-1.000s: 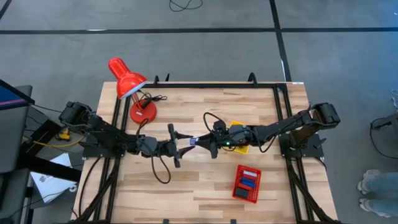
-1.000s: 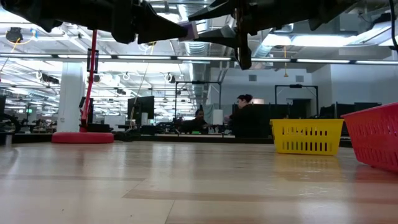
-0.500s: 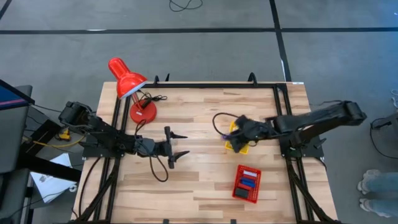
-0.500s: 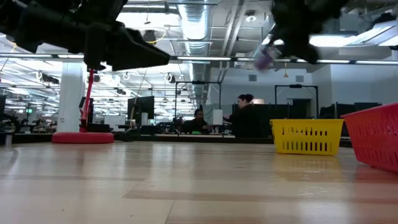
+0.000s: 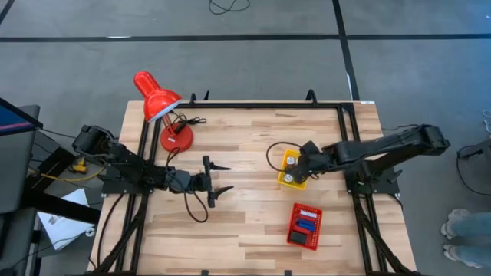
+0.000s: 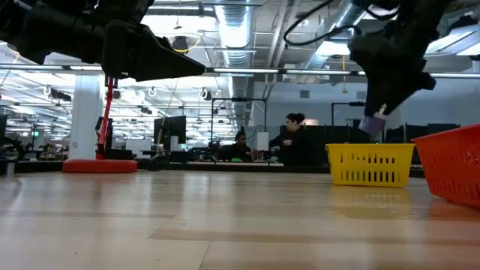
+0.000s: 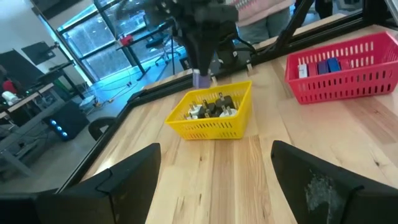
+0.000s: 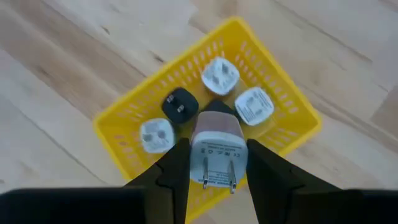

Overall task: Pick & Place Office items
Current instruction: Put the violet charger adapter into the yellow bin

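A pale lilac plug adapter [image 8: 216, 152] with two metal prongs is pinched between the fingers of the right claw [image 8: 214, 163], held directly above the yellow basket [image 8: 130, 152] and clear of its rim. In the low view the adapter [image 6: 373, 124] hangs from the right claw [image 6: 375, 120] just over the yellow basket [image 6: 370, 165], not touching it. The claw's fingers are closed only as far as the adapter's body allows, one on each side.

Inside the yellow basket lie more office items: three white plug adapters [image 8: 220, 76] and two black plug adapters [image 8: 180, 105], all resting on the basket floor under the held piece. In the left wrist view the same basket [image 7: 211, 121] shows black and white pieces heaped inside.

Near the yellow basket, toward the front edge of the bench [image 5: 253, 222], sits a red mesh basket [image 5: 304, 227] holding blue, red and white pieces. Well apart from the yellow basket, at the far left corner of the bench, stands a red desk lamp [image 5: 157, 100].

The left claw [image 5: 219, 176] is well to the left of the yellow basket [image 5: 291, 169], over the middle of the bench, its fingers spread wide and holding nothing.
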Tool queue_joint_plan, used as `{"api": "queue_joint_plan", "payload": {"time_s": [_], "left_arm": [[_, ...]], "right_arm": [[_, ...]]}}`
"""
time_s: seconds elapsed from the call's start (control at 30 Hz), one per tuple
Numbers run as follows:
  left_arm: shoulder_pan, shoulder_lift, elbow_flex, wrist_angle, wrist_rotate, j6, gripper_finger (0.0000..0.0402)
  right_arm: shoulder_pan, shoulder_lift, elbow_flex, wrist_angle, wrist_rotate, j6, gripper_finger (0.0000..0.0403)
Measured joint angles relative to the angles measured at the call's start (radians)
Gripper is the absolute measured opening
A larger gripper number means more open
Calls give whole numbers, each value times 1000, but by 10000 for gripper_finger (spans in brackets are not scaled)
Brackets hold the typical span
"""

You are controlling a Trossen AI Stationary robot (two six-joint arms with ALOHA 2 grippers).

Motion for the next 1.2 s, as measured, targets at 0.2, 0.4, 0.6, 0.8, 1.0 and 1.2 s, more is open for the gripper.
{"api": "queue_joint_plan", "payload": {"time_s": [0.2, 0.4, 0.6, 0.8, 1.0, 1.2], "left_arm": [[0, 0, 0, 0, 0, 0, 301], [0, 0, 0, 0, -1, 0, 301], [0, 0, 0, 0, -1, 0, 301], [0, 0, 0, 0, -1, 0, 301], [0, 0, 0, 0, -1, 0, 301], [0, 0, 0, 0, -1, 0, 301]], "right_arm": [[0, 105, 0, -13, -22, -15, 117], [-12, 169, 1, -19, -17, -25, 117], [-32, 162, 1, -47, -31, -24, 117], [-42, 161, -2, -74, -53, -22, 117], [-59, 205, -1, -59, -71, -47, 116], [-72, 286, -1, -56, -104, -78, 117]]}}
